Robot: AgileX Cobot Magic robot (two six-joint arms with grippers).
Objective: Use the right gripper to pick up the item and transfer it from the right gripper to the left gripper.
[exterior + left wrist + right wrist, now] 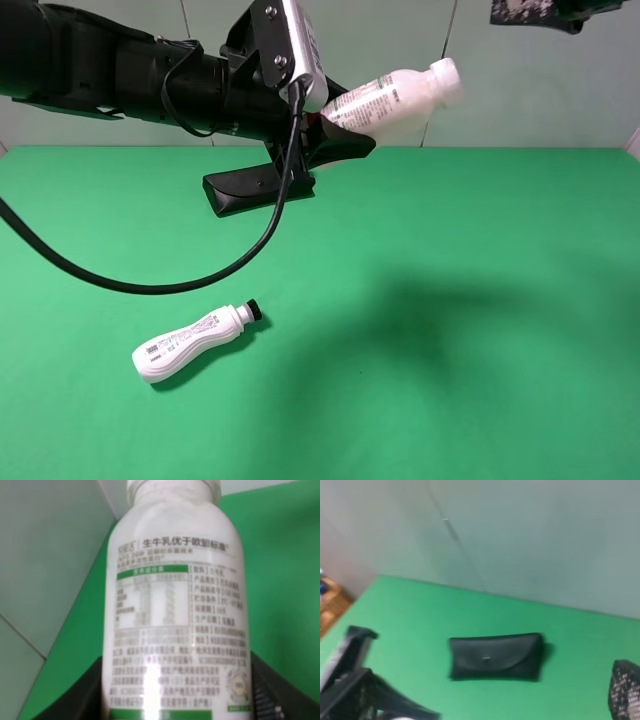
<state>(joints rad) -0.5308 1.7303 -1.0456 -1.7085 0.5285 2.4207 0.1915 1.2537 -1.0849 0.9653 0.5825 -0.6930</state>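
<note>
A white milk bottle (395, 97) with a green-and-white printed label is held high above the table in my left gripper (345, 125), cap end pointing right. In the left wrist view the bottle (175, 610) fills the frame, with the black fingers (272, 692) on either side of it. My right gripper (535, 12) is at the top right edge of the exterior view, apart from the bottle. In the right wrist view its fingers (355, 685) stand wide apart with nothing between them.
A second white bottle (195, 343) with a black cap lies on the green table (480, 330) at the front left. A black pouch (260, 190) lies at the back, also in the right wrist view (495, 656). A black cable (150, 285) hangs over the table.
</note>
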